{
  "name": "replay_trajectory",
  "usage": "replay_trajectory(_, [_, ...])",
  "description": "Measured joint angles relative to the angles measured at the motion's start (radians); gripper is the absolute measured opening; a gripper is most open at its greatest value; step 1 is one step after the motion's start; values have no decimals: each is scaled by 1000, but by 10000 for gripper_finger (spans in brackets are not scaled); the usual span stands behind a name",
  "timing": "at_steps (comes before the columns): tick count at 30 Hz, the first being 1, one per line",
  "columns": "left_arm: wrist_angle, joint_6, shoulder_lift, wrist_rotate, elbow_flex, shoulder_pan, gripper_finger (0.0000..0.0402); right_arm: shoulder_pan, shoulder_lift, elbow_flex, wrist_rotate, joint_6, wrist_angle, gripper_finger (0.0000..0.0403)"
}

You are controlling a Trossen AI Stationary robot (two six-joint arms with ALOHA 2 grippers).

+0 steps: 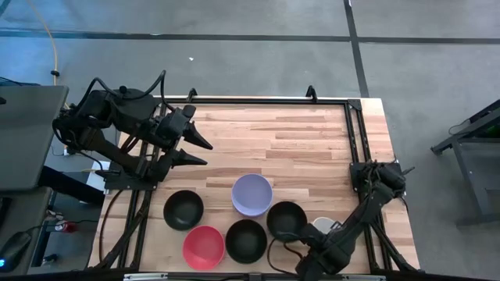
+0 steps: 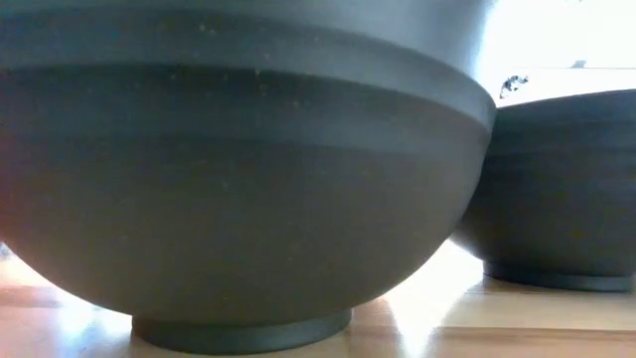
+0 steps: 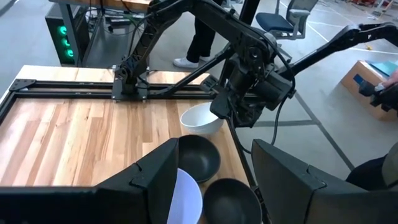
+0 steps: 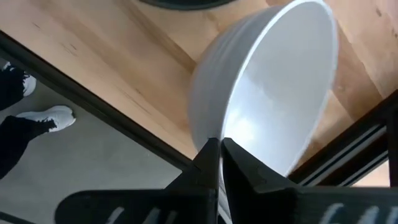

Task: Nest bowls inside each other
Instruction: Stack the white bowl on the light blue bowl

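Right gripper point(image 4: 219, 163) clamped on the rim of a round white plastic bowl point(image 4: 273, 93) at lower right of the high view, immediately right of the nearest black bowl point(image 1: 287, 219). Left gripper point(image 1: 201, 151), fingers apart, waits upper left.

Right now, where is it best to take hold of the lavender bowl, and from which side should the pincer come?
Grip the lavender bowl by its rim, coming from above. It stands upright and open, so one finger can go inside the wall and one outside. Probably the rim toward the bare wood is best, since black bowls crowd its near side. The left pincer hangs open nearby; the right pincer is shut on the white bowl.
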Motion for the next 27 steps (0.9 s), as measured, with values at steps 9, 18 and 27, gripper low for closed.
replay_trajectory(9, [-20, 3, 0, 0, 0, 0, 191, -29, 0, 0, 28, -52, 14, 0])
replay_trajectory(18, [-20, -8, 0, 0, 0, 0, 191, -15, 35, 0, 37, -57, 105, 0])
replay_trajectory(27, [-20, -20, 0, 0, 0, 0, 191, 17, 66, 0, 36, -13, 166, 0])
